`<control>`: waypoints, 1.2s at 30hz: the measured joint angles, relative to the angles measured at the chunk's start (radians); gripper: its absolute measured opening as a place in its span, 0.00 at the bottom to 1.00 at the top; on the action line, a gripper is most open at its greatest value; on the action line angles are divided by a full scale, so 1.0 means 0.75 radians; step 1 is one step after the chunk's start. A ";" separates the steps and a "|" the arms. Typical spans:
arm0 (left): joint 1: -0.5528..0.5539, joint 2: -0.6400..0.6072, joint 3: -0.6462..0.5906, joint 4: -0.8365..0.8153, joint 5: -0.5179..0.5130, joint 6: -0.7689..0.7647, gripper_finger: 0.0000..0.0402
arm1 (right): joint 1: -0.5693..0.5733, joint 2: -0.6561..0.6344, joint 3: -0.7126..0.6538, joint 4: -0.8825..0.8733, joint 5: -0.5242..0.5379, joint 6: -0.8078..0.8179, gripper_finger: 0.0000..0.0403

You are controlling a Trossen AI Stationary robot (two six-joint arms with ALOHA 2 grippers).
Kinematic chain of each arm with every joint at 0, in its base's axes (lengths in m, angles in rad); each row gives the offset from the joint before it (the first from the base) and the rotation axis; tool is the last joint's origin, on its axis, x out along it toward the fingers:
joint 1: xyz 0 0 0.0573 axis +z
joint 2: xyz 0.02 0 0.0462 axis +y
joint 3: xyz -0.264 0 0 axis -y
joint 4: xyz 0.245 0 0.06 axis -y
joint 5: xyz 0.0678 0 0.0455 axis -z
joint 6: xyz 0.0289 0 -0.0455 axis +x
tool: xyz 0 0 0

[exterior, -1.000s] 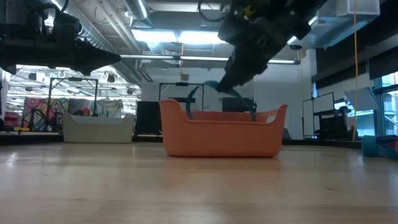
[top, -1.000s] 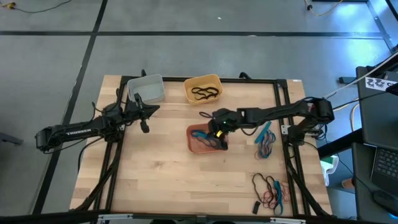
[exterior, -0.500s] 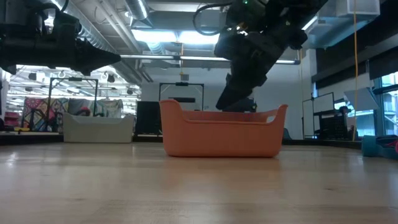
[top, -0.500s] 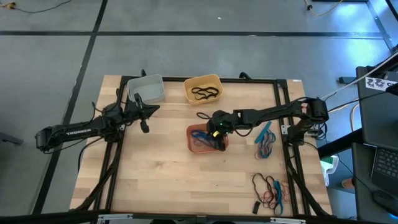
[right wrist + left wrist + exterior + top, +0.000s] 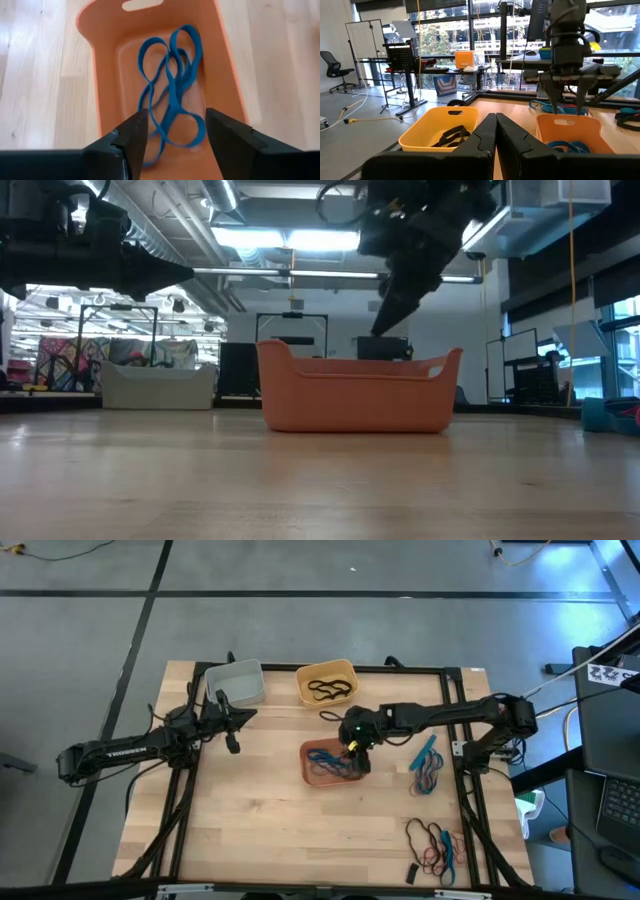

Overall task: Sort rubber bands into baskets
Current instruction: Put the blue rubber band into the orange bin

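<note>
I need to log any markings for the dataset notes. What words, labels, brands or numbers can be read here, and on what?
Left arm, high view: white lettering along the link, too small to read for sure.
Sheet at the right edge, high view: black marks, not legible.
Salmon-red basket, yellow basket, rubber bands: no text.

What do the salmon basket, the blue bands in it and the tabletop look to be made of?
Salmon basket: probably moulded plastic, matt and smooth, with rounded corners and a cut-out handle slot. Blue bands: likely rubber, flat thin loops lying limp and tangled on the basket floor, dull surface. Tabletop: light wood, apparently laminated strips, with visible grain and joint lines and a slight sheen.
</note>
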 joint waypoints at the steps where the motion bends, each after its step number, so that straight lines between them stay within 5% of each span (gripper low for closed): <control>1: 0.000 0.000 0.000 0.000 0.000 0.000 0.01 | 0.000 -0.018 0.001 -0.024 0.005 0.000 0.49; 21: 0.000 0.000 0.001 -0.001 0.000 0.001 0.01 | 0.001 -0.432 -0.417 -0.095 0.171 0.322 0.48; 36: 0.000 0.000 0.001 -0.001 0.000 0.001 0.01 | 0.002 -0.466 -0.548 -0.440 0.124 0.677 0.48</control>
